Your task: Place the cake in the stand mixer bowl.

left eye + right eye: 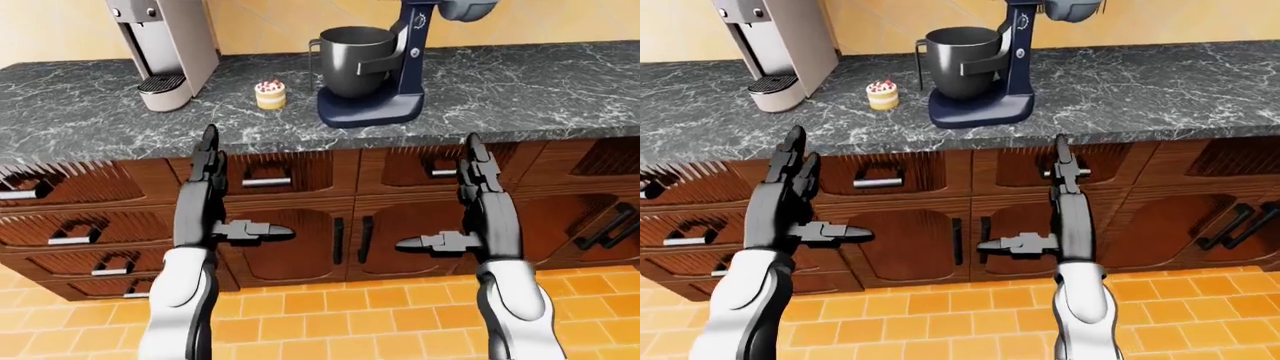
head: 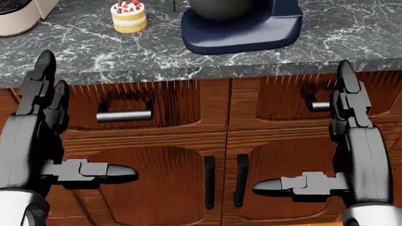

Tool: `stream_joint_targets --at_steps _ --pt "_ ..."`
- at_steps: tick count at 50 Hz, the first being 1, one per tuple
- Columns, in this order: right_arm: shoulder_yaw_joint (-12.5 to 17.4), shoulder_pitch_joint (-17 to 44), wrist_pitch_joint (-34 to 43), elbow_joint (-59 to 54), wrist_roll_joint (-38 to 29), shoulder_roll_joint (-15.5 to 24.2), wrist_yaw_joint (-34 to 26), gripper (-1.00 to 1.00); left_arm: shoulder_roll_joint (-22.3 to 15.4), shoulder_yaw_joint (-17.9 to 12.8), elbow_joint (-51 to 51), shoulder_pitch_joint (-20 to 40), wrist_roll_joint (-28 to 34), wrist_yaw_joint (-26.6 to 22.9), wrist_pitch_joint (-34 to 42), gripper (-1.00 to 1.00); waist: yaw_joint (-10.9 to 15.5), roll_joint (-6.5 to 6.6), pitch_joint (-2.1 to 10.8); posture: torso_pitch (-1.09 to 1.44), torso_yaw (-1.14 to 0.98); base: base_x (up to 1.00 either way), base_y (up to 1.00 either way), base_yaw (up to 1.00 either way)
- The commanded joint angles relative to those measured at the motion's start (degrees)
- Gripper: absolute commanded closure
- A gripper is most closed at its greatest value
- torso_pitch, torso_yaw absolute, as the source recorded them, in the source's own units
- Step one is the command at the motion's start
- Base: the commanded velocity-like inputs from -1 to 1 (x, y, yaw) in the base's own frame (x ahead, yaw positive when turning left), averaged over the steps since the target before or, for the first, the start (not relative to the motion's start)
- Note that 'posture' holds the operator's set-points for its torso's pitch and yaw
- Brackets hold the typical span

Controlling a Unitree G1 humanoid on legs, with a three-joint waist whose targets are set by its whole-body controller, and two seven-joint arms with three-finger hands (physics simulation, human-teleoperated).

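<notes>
A robot is standing before a dark marble kitchen counter (image 1: 560, 90), holding both arms out ahead of it below the counter's edge, in line with the brown wooden cabinet doors (image 1: 300, 225). The left hand (image 1: 205, 206) and the right hand (image 1: 480, 214) are both empty, fingers spread apart and pointing upward, thumbs jutting inward toward each other; neither is touching anything, which suggests a ready pose rather than a grasp. On the counter, well beyond the hands, a small layered cake (image 1: 270, 94) topped with red berries is sitting upright by itself. Just to its right, a dark blue stand mixer (image 1: 385, 90) is standing with its head tilted up, probably so the bowl stays reachable from above. Its dark metal bowl (image 1: 352, 60) is cradled on the mixer's base; its inside is not visible, so whether it is holding anything cannot be told. To the far left, a grey coffee machine (image 1: 165, 49) is resting against the wall. Below, orange floor tiles (image 1: 330, 315) are showing.
</notes>
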State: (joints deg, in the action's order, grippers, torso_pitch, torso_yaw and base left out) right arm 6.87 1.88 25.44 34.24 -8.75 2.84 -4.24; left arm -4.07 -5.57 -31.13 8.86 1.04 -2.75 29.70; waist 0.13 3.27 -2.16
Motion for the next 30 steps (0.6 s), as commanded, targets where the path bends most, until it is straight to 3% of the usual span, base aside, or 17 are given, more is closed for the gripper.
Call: stream_joint_targets --at_steps 1,2,5,8,10,12,14,15,16,18,21,23,25,26,27,28,30 --pt "0.5 0.6 -1.7 2.1 0.1 0.5 0.2 -1.00 0.1 0.2 -1.6 0.7 0.1 0.2 -1.5 -1.00 0.0 0.60 0.91 0.00 0.00 0.20 0.00 0.00" --pt "0.5 0.5 -1.9 2.1 0.1 0.5 0.2 -1.00 0.1 0.2 -1.7 0.9 0.1 0.2 -1.2 -1.00 0.0 0.71 0.63 0.00 0.00 0.20 0.00 0.00" --pt "0.8 -0.4 -3.1 1.7 0.6 0.2 0.4 -1.00 0.1 0.2 -1.9 1.1 0.1 0.2 -1.0 -1.00 0.5 -0.55 1.19 0.00 0.00 0.20 0.00 0.00" --pt "0.7 -0.5 -2.6 2.4 0.5 0.3 0.4 -1.00 0.1 0.2 -2.0 0.8 0.1 0.2 -1.1 -1.00 0.8 -2.19 0.61 0.00 0.00 0.20 0.00 0.00" --pt "1.0 -0.5 -2.7 2.4 0.7 0.3 0.3 -1.00 0.1 0.3 -2.1 0.9 0.2 0.2 -1.0 -1.00 1.0 -3.87 0.74 0.00 0.00 0.20 0.00 0.00" --pt "1.0 -0.5 -2.6 2.4 0.6 0.3 0.4 -1.00 0.1 0.2 -2.0 0.9 0.1 0.2 -1.1 -1.00 1.0 -6.92 1.47 0.00 0.00 0.20 0.00 0.00" --pt "0.9 -0.5 -2.7 2.3 0.7 0.3 0.4 -1.00 0.1 0.2 -1.7 0.9 0.1 0.2 -1.3 -1.00 0.3 -5.93 1.18 0.00 0.00 0.21 0.00 0.00" --pt "0.8 -0.7 -3.3 1.7 0.7 0.2 0.5 -1.00 0.1 0.2 -1.3 0.9 0.1 0.2 -1.7 -1.00 0.5 -6.51 0.68 0.00 0.00 0.20 0.00 0.00" --pt "0.7 -0.9 -3.8 1.2 0.7 0.1 0.6 -1.00 0.1 0.2 -0.6 0.9 0.2 0.2 -2.3 -1.00 0.0 -6.30 0.69 0.00 0.00 0.20 0.00 0.00" --pt "0.9 -1.0 -3.5 1.6 0.9 0.2 0.5 -1.00 0.0 0.1 -0.7 1.0 0.1 0.2 -1.9 -1.00 -0.1 -5.47 0.95 0.00 0.00 0.20 0.00 0.00" --pt "1.0 -1.0 -3.6 1.8 1.2 0.1 0.4 -1.00 0.0 0.1 -1.0 1.2 0.1 0.2 -1.6 -1.00 -0.2 -3.77 0.33 0.00 0.00 0.20 0.00 0.00" --pt "1.1 -1.0 -3.1 2.4 1.3 0.1 0.4 -1.00 0.0 0.1 -0.7 1.2 0.2 0.2 -1.8 -1.00 -0.5 -2.15 0.21 0.00 0.00 0.21 0.00 0.00" --pt "1.1 -1.0 -2.7 2.9 1.2 0.1 0.5 -1.00 0.0 0.1 -1.3 1.3 0.1 0.2 -1.2 -1.00 -0.7 0.90 1.12 0.00 0.00 0.20 0.00 0.00" --pt "1.1 -1.1 -2.9 2.8 1.4 0.1 0.5 -1.00 0.0 0.2 -1.1 1.1 0.2 0.2 -1.5 -1.00 -0.9 1.27 1.86 0.00 0.00 0.20 0.00 0.00" --pt "1.1 -1.2 -3.4 2.4 1.5 0.0 0.5 -1.00 0.0 0.1 -1.2 1.1 0.1 0.2 -1.5 -1.00 0.1 0.16 1.12 0.00 0.00 0.20 0.00 0.00" --pt "1.1 -1.3 -3.5 2.2 1.5 0.0 0.6 -1.00 0.0 0.1 -1.2 1.1 0.1 0.2 -1.4 -1.00 -0.2 0.79 0.68 0.00 0.00 0.20 0.00 0.00" --pt "1.1 -1.2 -3.5 2.2 1.5 0.0 0.6 -1.00 0.0 0.0 -1.3 1.1 0.1 0.2 -1.4 -1.00 0.4 -0.04 0.97 0.00 0.00 0.20 0.00 0.00"
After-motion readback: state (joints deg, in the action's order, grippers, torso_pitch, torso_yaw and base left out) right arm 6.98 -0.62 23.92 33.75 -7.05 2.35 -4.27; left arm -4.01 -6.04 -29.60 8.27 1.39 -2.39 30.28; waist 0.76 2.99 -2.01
